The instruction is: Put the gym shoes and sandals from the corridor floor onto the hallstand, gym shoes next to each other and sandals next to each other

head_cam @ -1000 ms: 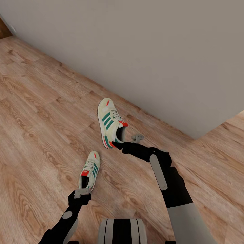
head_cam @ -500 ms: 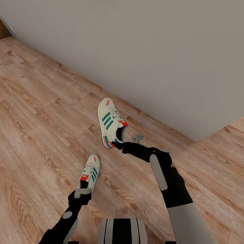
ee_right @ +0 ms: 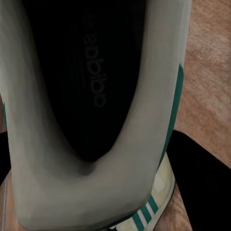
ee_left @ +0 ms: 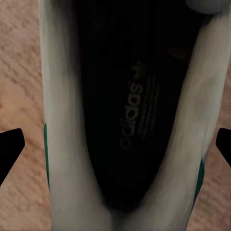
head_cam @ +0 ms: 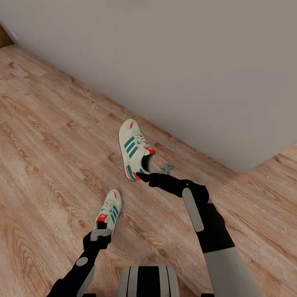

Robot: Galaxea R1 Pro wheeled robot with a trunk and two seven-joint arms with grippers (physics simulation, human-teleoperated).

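One cream gym shoe (head_cam: 134, 149) with green stripes is hanging heel-down above the corridor floor (head_cam: 45, 136); the other gym shoe (head_cam: 109, 210) is tilting toe-forward nearer the robot.

A plain grey wall (head_cam: 185, 62) runs from ten o'clock to four o'clock, ending at a corner there.

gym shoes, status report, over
Left gripper at heel of near gym shoe, right gripper on far gym shoe. Both shoes over corridor floor. Grey wall ahead.
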